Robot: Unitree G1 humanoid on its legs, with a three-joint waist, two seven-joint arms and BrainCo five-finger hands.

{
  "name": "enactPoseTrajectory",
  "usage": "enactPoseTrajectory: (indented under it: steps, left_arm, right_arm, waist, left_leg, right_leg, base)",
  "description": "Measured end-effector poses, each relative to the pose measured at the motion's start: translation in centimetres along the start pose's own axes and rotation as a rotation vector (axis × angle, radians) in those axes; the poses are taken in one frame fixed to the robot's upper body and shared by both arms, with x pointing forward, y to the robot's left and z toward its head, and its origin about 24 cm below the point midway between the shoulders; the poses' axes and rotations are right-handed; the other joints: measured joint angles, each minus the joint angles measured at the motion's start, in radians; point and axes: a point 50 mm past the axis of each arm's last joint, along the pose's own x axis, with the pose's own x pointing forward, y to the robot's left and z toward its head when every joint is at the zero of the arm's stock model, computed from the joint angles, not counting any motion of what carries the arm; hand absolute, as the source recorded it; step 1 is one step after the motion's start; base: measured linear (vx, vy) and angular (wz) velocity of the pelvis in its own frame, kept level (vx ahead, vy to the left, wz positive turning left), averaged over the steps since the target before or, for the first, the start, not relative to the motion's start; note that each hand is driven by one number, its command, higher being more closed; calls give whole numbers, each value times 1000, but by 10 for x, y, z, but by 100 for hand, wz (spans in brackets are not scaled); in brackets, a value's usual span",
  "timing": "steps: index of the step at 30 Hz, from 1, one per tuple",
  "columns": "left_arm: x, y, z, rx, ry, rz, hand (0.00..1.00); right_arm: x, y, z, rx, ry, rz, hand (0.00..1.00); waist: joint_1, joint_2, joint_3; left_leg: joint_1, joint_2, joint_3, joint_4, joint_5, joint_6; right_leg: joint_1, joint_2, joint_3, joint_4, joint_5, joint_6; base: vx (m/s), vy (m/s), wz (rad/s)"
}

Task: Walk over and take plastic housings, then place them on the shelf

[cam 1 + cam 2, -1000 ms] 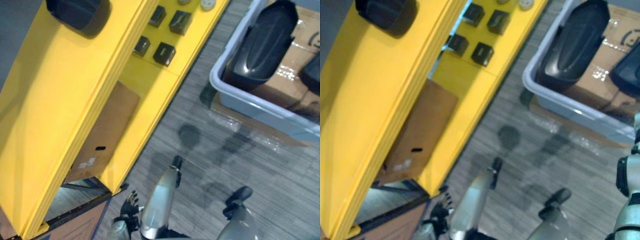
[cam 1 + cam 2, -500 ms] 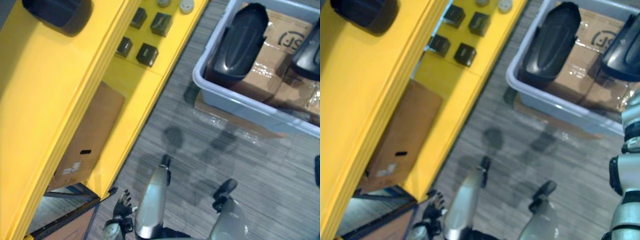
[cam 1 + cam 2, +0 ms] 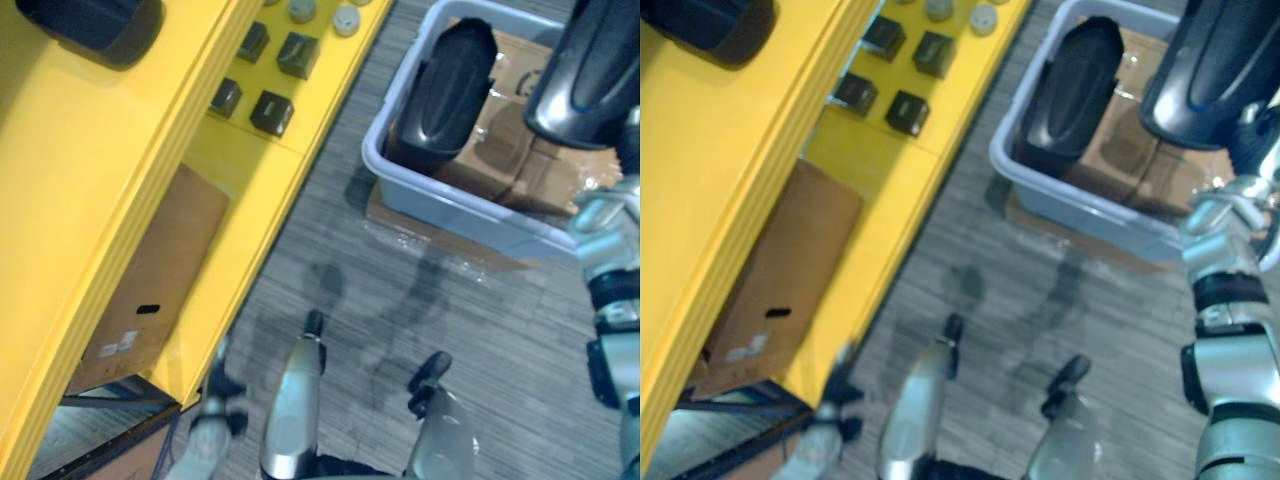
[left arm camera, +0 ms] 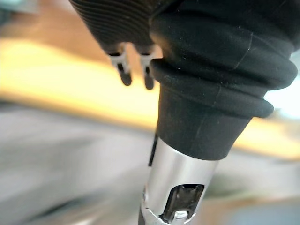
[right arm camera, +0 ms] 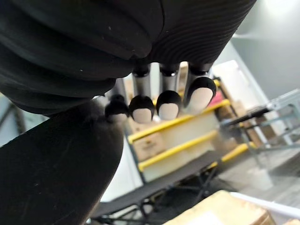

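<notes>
Black plastic housing (image 3: 1215,65) is sitting in the grasp of the right hand (image 3: 1225,215). The hand's dark-tipped fingers (image 5: 166,101) are curling against the housing's edge in the right wrist view, and the shell is standing just above the hand at the end of the raised arm. Beside that hand, toward the robot's left, a grey bin (image 3: 450,208) is resting on the striped floor (image 3: 500,330). A second housing (image 3: 445,90) is leaning inside the bin against the wall farthest from the hand, with brown cardboard (image 3: 500,165) lying next to it.

Well apart from the right hand, further left, a yellow shelf (image 3: 100,200) is running across the view. A third housing (image 3: 85,25) is lying on its top level, and small black boxes (image 3: 272,112) are sitting on a lower level, with a cardboard box (image 3: 150,280) tucked beneath. The left hand (image 4: 136,70) is hanging low by the shelf's near corner, far from every housing, its fingers relaxed and straight and gripping nothing.
</notes>
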Motion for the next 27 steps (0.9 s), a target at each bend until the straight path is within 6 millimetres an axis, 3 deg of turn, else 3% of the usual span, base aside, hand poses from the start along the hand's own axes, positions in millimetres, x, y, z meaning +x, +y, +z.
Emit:
enactPoseTrajectory:
  steps: [1, 2, 4, 6, 10, 13, 18, 21, 23, 27]
  left_arm:
    - [17, -1, 15, 30, -67, 15, 0]
    - [22, -1, 19, 46, -83, 28, 0]
    - [32, 1, 12, 180, -54, 82, 0]
    - [38, 4, -2, 328, 9, 106, 0]
    - [45, 10, -22, 524, 114, 117, 0]
    - [47, 12, -27, 553, 152, 128, 0]
    - [57, 12, -16, 337, 159, 190, 0]
    - [66, 2, 8, 92, 100, 191, 0]
    - [71, -15, 37, -146, 25, 109, 0]
    - [67, -42, 66, -466, -25, -137, 0]
  right_arm:
    - [-14, 8, 9, 41, -37, 30, 100]
    - [-21, 11, 11, 56, -57, 44, 100]
    - [-41, 14, 19, 103, -120, 68, 100]
    - [-45, 9, 18, 128, -132, 50, 100]
    - [-46, 3, 22, 162, -140, 28, 100]
    - [-53, 4, 28, 203, -166, 35, 100]
    - [-63, 2, 41, 241, -227, 38, 100]
    - [-70, -5, 56, 284, -310, 37, 100]
    - [-75, -6, 67, 310, -371, 53, 100]
    - [-86, -1, 78, 327, -435, 104, 100]
  waist:
    - [-16, -39, -2]
    - [-20, -59, -5]
    - [-66, -117, -14]
    - [-75, -142, -20]
    - [-94, -144, -20]
    - [-100, -148, -22]
    - [-115, -173, -37]
    - [-122, -181, -41]
    - [-122, -184, -43]
    - [-132, -191, -65]
  left_leg:
    - [20, 10, 24, -15, 1, -1]
    - [32, 15, 39, -22, 1, -1]
    - [65, 31, 66, -43, 1, -2]
    - [97, 49, 100, -58, 2, -5]
    - [129, 73, 130, -79, 6, -16]
    - [147, 90, 150, -92, 5, -24]
    - [162, 98, 172, -103, 3, -31]
    - [166, 99, 178, -102, 3, -31]
    - [177, 98, 184, -103, 3, -31]
    - [205, 93, 196, -121, 3, -32]
  right_leg:
    - [0, 5, 19, -11, 5, -2]
    - [1, 9, 29, -21, 9, -5]
    - [18, 29, 57, -55, 26, -5]
    - [19, 42, 82, -63, 30, -9]
    - [19, 65, 111, -65, 31, -15]
    - [16, 80, 129, -65, 28, -19]
    - [6, 89, 156, -67, 30, -23]
    - [6, 89, 159, -69, 30, -23]
    - [14, 88, 162, -69, 30, -24]
    - [31, 85, 171, -77, 30, -23]
  base:
    - [-31, 6, -41]
    - [-14, -2, -53]
    - [36, -12, -40]
    - [57, -23, -40]
    - [29, -31, -26]
    - [8, -35, -24]
    - [12, -1, -14]
    - [19, 7, -4]
    - [10, 9, -2]
    - [7, 18, -4]
